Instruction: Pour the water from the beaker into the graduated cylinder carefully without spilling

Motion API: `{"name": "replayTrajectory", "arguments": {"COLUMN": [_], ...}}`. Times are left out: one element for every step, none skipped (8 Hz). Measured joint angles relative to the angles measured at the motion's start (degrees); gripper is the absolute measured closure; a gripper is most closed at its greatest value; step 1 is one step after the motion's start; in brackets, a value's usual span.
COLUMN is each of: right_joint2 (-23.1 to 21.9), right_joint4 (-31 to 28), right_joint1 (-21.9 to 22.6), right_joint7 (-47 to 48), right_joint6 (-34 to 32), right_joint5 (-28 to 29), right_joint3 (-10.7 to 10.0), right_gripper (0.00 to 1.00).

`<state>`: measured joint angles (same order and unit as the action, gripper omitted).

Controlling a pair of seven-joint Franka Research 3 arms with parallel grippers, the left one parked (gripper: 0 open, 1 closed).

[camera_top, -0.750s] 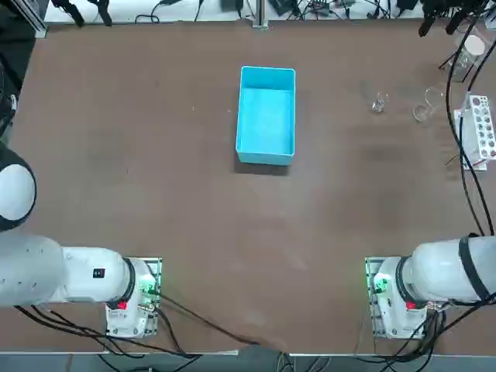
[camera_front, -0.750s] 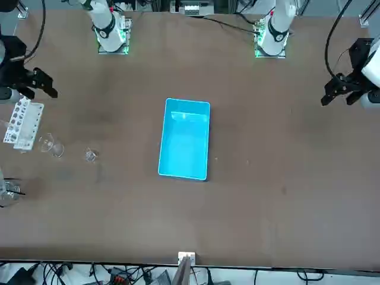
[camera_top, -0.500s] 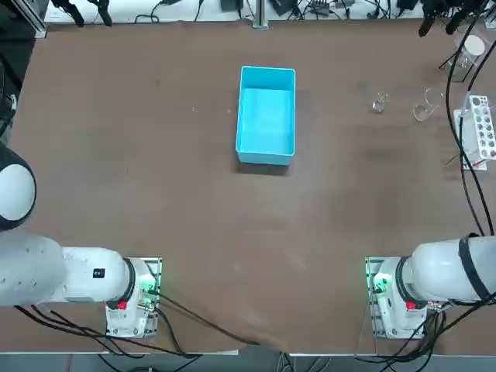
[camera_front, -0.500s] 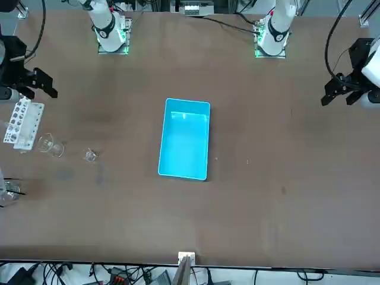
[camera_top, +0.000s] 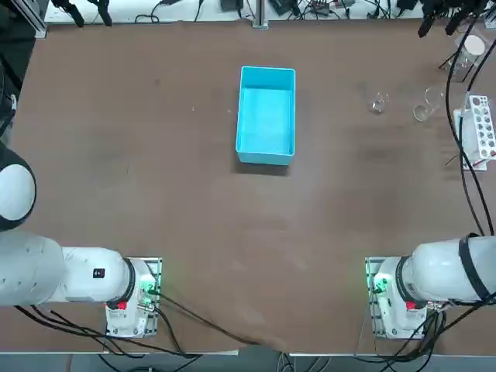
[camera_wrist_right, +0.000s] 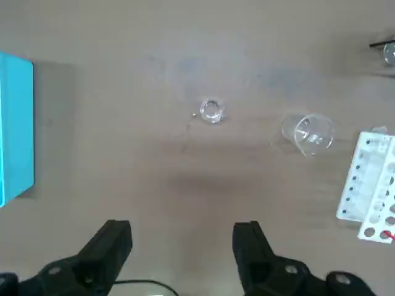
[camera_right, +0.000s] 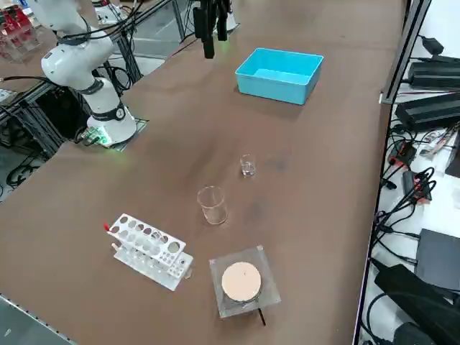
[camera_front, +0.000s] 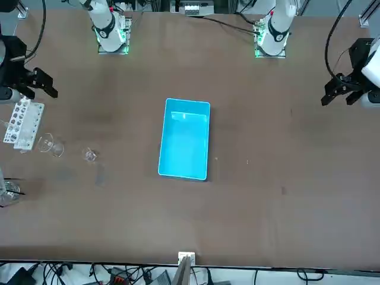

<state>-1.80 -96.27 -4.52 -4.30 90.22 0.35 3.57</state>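
Beaker point(camera_right: 248, 166) is standing right of the blue box point(camera_right: 277, 88), cylinder point(camera_right: 213, 205) farther right. Right gripper point(camera_wrist_right: 181, 246) hangs above the table, also right of the box, wide open, empty. Looks like zero progress: grab, pour, set-down all left.

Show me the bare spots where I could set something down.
Bare: the wide stretch between the blue box and the beaker, and the table between both arms' bases and the box. Crowded: around the graduated cylinder, white rack and white-topped flask. The right pincer hangs open above the table.
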Motion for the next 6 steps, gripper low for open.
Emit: {"name": "replayTrajectory", "arguments": {"right_joint2": [0.03, 0.03, 0.03, 0.06, 0.11, 0.23], "right_joint4": [0.01, 0.04, 0.06, 0.08, 0.08, 0.08], "right_joint1": [-0.03, -0.07, -0.10, -0.10, -0.10, -0.10], "right_joint7": [0.00, 0.00, 0.00, 0.69, 2.92, 6.39], "right_joint6": [-1.41, -3.16, -4.91, -6.75, -8.44, -9.62], "right_joint5": [-0.11, -0.45, -1.53, -3.40, -4.92, -5.54], "right_joint3": [-0.01, -0.04, -0.09, -0.09, -0.09, -0.08], "right_gripper": [0.00, 0.00, 0.00, 0.00, 0.00, 0.00]}}
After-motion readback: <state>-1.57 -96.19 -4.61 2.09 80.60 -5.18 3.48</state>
